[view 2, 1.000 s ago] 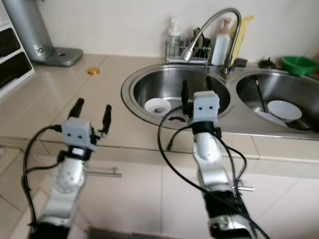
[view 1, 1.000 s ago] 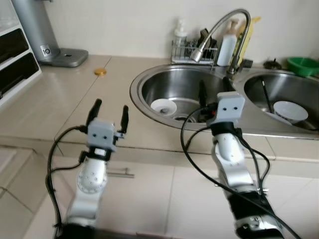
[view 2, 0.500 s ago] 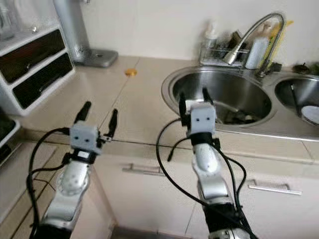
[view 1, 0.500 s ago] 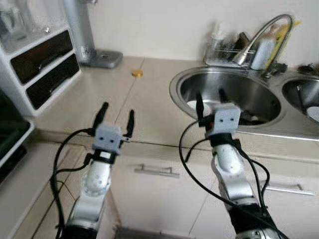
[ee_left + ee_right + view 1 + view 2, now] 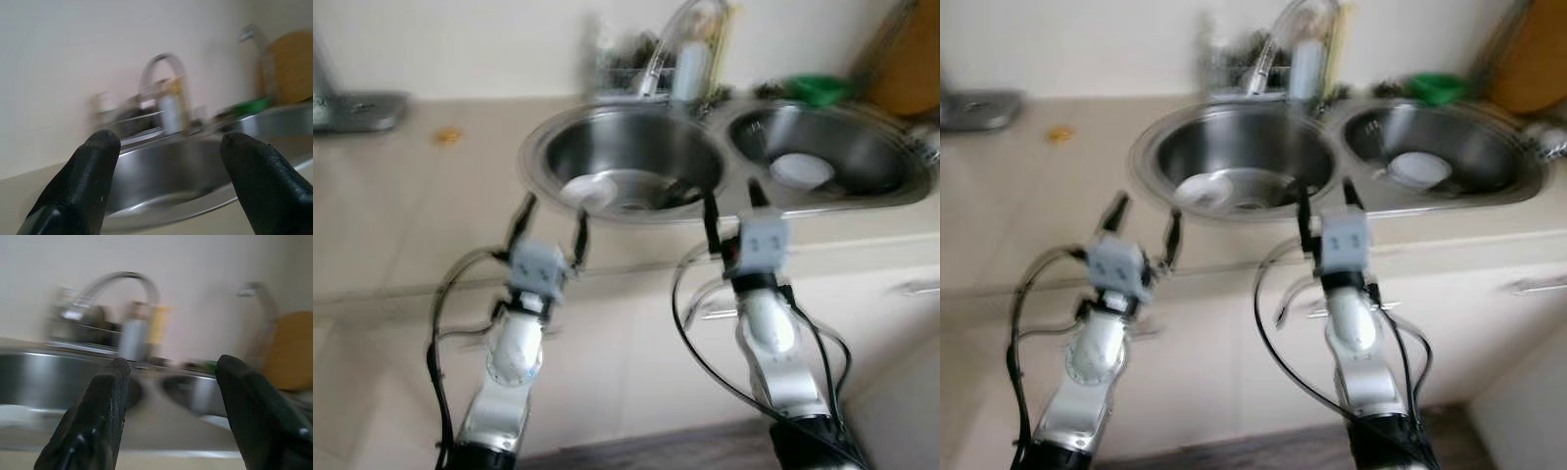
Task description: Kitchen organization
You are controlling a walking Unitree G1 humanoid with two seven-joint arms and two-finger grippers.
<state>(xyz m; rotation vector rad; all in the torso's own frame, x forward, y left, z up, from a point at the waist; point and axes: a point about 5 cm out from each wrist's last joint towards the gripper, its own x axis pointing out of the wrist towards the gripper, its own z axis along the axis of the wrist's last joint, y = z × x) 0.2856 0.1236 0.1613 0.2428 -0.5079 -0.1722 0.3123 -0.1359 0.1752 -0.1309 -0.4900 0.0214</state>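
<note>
I'm standing at the double sink [image 5: 538, 157], and everything is smeared by motion, so I read this as an approach step, not a reach. My left gripper [image 5: 549, 214] hangs just in front of the counter [image 5: 391, 215] edge, below the left basin, fingers spread apart and empty. My right gripper [image 5: 731, 208] sits in front of the strip between the two basins, fingers likewise apart, holding nothing.

The things I take to be the job are the dishes: a white bowl [image 5: 588, 190] lying in the left basin near its front wall, and a white dish [image 5: 801, 170] in the right basin. Behind the sink stand the faucet [image 5: 1278, 39], a bottle [image 5: 688, 69] and a green bowl [image 5: 818, 89]; a small orange bit [image 5: 447, 135] lies on the counter well left of the sink.

To do this well I'd settle the body first and let the picture sharpen before committing either arm. Then I'd pick one dish, probably the bowl in the left basin with the left arm, come in over the sink's front rim from above and keep the fingers wide until they straddle the bowl's edge.
</note>
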